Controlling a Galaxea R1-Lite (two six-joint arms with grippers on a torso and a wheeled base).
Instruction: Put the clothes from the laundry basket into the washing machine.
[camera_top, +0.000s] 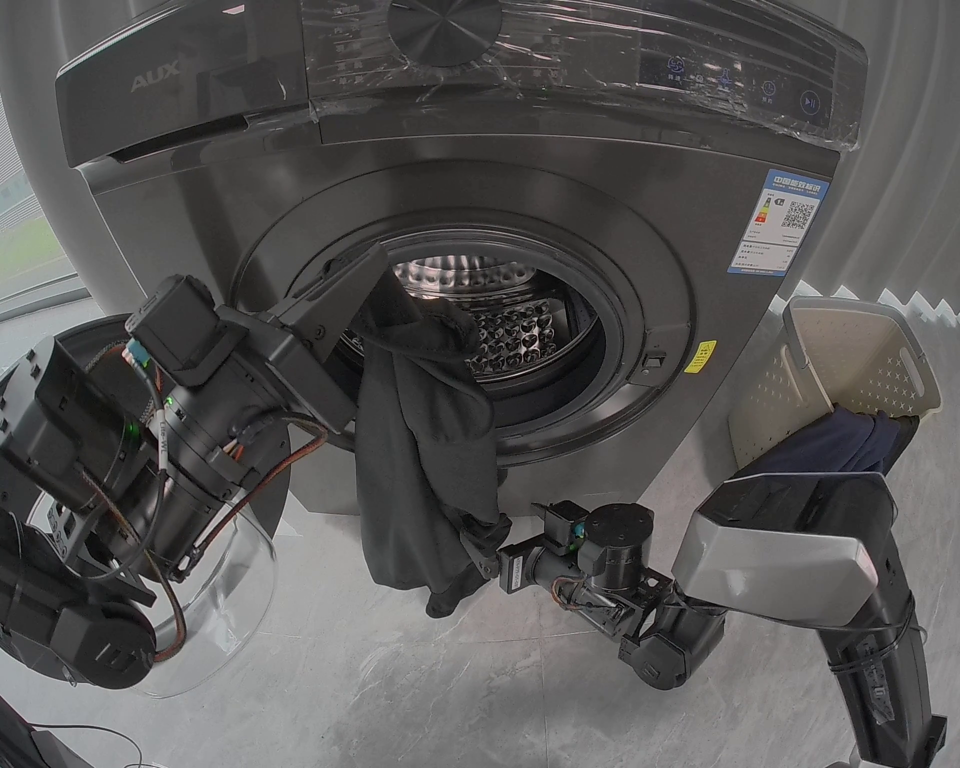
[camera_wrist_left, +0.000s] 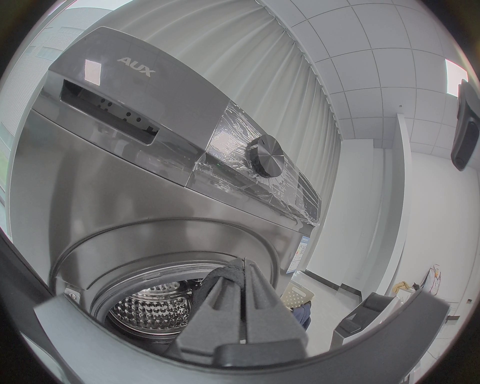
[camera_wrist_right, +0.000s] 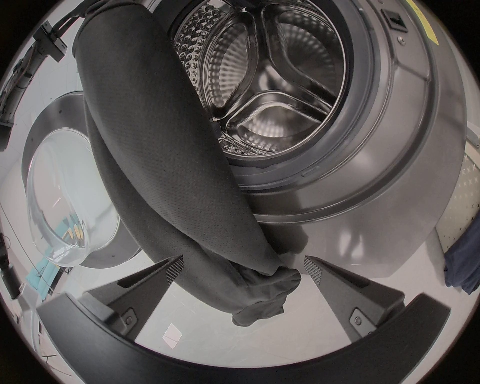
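A dark grey garment (camera_top: 425, 450) hangs from my left gripper (camera_top: 372, 268), which is shut on its top edge at the left rim of the washing machine (camera_top: 620, 250) opening. The cloth drapes down past the door ring to near the floor. The left wrist view shows the closed fingers (camera_wrist_left: 227, 300) pinching dark cloth (camera_wrist_left: 225, 274) before the drum (camera_wrist_left: 150, 310). Low in front of the machine, my right gripper (camera_top: 478, 548) is open, its fingers (camera_wrist_right: 350, 290) apart on either side of the garment's lower end (camera_wrist_right: 260, 295). The steel drum (camera_wrist_right: 270, 75) has no clothes in it.
The round glass door (camera_top: 215, 600) is swung open at the left, behind my left arm. A beige laundry basket (camera_top: 860, 365) leans by the machine's right side with a navy garment (camera_top: 840, 445) in it. Grey floor tiles lie in front.
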